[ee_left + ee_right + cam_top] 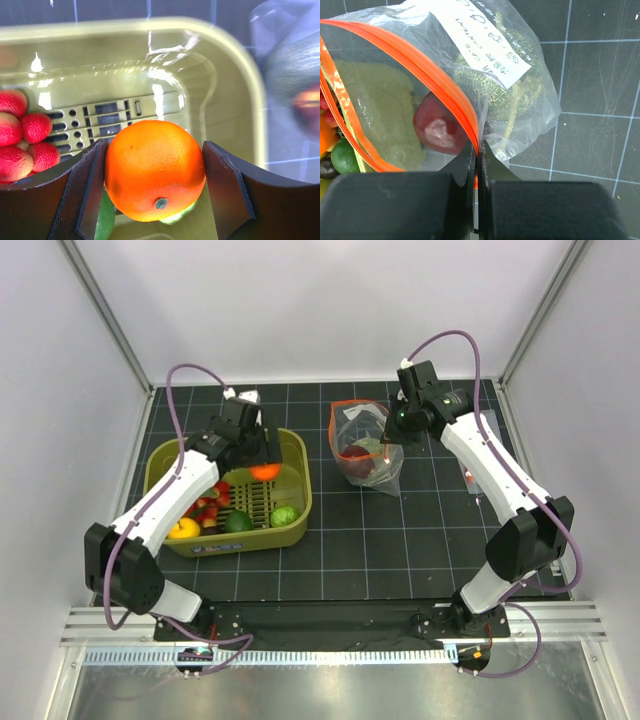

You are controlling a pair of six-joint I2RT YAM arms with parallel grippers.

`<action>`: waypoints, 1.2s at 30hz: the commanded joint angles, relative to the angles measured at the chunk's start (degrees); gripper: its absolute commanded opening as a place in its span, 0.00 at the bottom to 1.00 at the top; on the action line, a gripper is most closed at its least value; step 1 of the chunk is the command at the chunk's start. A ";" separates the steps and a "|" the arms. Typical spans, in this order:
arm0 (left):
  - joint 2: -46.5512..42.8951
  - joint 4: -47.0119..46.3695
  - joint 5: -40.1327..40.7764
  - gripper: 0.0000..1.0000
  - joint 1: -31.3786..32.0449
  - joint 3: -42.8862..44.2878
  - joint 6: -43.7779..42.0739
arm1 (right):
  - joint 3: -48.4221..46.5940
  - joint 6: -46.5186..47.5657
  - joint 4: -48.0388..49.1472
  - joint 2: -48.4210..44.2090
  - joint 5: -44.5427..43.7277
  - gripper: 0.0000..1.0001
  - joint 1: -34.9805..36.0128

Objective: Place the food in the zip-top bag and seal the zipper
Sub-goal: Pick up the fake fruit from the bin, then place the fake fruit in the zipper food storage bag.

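My left gripper is clenched on the orange, one pad against each side of it, up at about rim height over the far right corner of the basket. The orange has left the basket floor and is clear of the pieces under it.

The next move turns on one thing: the bag lies to the right of the basket, a little farther from the arm bases, with bare table between them. Its mouth is at the far end, and the orange-red strip runs roughly across the table. I judge the orange has to go up over the basket's right wall and then down into that opening from above.

My right gripper is pinched tight on the bag's rim, right at the strip on its own side, and that props the mouth open. That arm is nearer the bag but busy, so the carry falls to the left arm.

The bag already holds a dark red fruit and a pale-green mottled fruit. Besides the orange, the basket holds a cluster of red pieces, a yellow fruit, a lime and a lighter green fruit.
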State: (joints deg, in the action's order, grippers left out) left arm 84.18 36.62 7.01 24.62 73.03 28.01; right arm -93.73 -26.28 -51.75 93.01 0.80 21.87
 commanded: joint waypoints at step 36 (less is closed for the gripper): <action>19.10 -8.06 -17.57 1.00 10.27 35.42 -0.58 | -5.58 -1.93 -2.13 -1.34 1.40 0.01 -0.60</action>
State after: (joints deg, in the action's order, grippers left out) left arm 108.36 28.27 -13.54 34.92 107.66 29.85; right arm -97.27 -27.59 -53.34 93.80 3.60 21.61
